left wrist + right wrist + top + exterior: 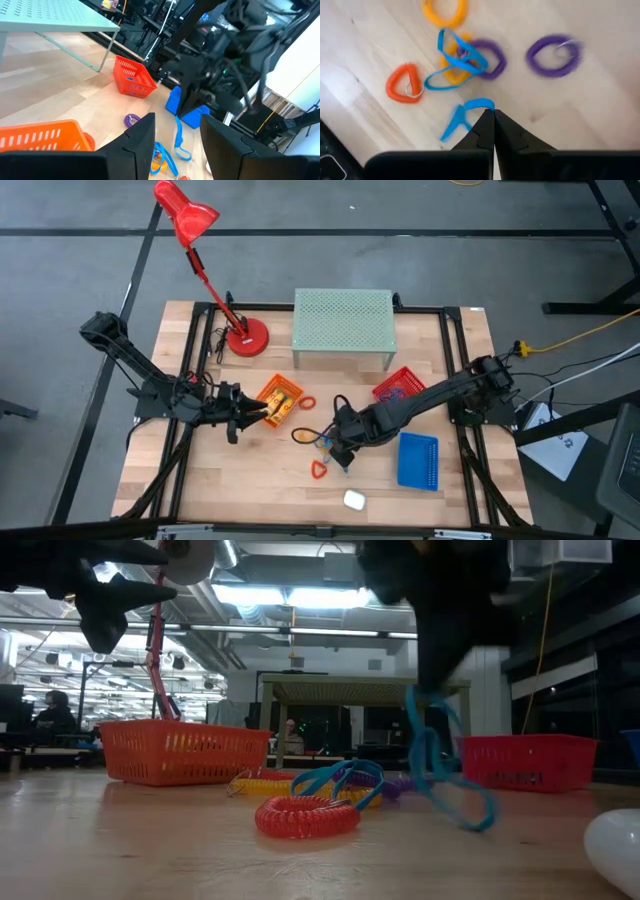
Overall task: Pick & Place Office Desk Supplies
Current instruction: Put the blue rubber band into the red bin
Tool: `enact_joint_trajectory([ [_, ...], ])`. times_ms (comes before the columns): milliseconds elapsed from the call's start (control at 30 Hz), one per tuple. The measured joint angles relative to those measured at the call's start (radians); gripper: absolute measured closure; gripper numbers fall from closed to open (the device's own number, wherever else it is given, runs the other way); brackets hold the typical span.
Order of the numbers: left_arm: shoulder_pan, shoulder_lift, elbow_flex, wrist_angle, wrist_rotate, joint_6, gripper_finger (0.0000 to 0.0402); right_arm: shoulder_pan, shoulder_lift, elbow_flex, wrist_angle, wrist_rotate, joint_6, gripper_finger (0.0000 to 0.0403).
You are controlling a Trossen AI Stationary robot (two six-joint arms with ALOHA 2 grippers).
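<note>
My right gripper [493,119] hangs over the middle of the table, shut on a thin blue loop [432,745]. Below it lies a pile of loops: another blue one [451,67] across yellow [451,75] and purple [492,57] ones, with an orange loop [404,82] and a second purple loop [554,55] lying apart on the wood. My left gripper [177,145] is open, level, beside the orange basket [279,400], and holds nothing. The red basket [398,385] and the blue basket [418,460] stand on the table's right half. My right gripper pinches one bend of the blue loop [479,104] between its two shut fingers, coming steeply from above. The loop hangs slack below the fingers. Its lower end [478,818] is down at the table top; whether it still touches the wood, I cannot tell.
A pale green mesh riser [343,325] stands at the far middle and a red desk lamp [245,338] at the far left. A small white object [354,500] lies near the front edge. The orange loop lies in front of the pile.
</note>
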Motion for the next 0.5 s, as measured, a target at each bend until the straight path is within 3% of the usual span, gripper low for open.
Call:
enact_joint_trajectory([
  [233, 0.000, 0.000, 0.000, 0.014, 0.005, 0.002, 0.0249, 0.001, 0.000, 0.213, -0.274, 0.141, 0.033, 0.0402],
  [500, 0.000, 0.000, 0.000, 0.015, 0.051, -0.011, 0.0249, 0.001, -0.009, 0.331, -0.573, 0.266, 0.117, 0.0403],
])
